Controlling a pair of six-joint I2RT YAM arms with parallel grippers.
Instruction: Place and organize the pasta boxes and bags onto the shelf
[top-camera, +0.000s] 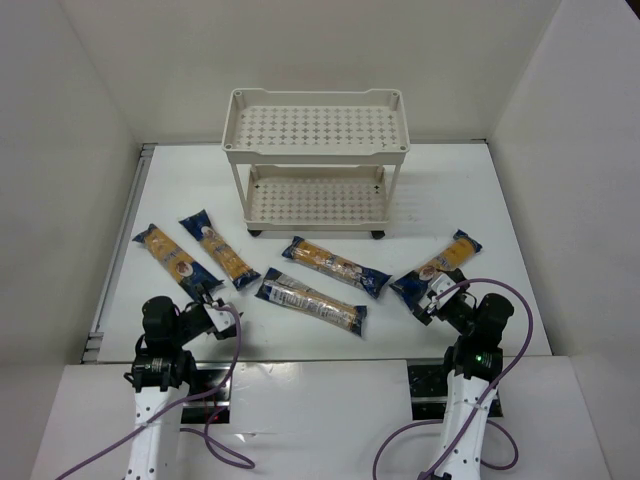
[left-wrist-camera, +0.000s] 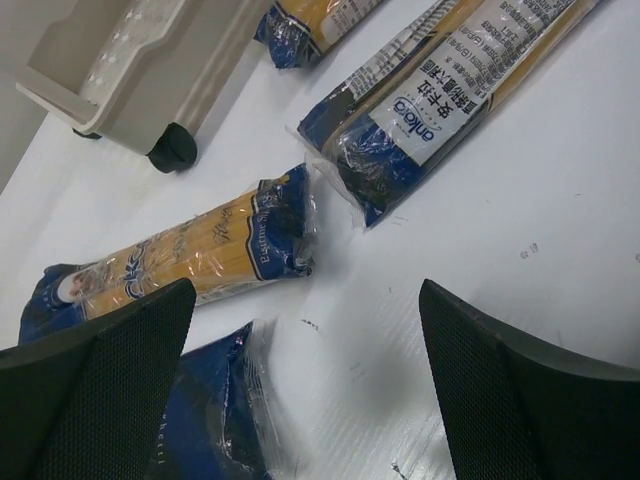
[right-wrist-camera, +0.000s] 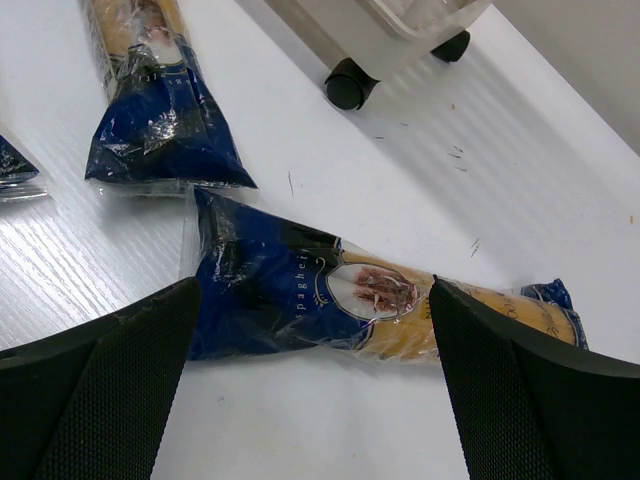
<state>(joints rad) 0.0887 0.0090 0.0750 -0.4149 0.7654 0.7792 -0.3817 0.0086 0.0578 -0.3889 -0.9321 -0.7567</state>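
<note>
Well in front of the cart, the left gripper (top-camera: 207, 297) and right gripper (top-camera: 441, 297) both gape wide, holding nothing. Each hangs over a packet end. Five long clear-and-dark-blue plastic pasta packets (top-camera: 310, 301) lie scattered on the white table (top-camera: 500, 200) – all in front of the cream-white perforated two-tier plastic cart (top-camera: 316, 154).

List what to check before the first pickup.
1. left gripper open and empty: ok.
2. right gripper open and empty: ok.
3. shelf trays bare: ok.
4. all five packets lying on the table: ok.
5. rightmost packet lined up under right gripper: not ok, it lies lengthwise from finger to finger.
6. nearest packet centred under left gripper: not ok, it lies off to one side.
</note>
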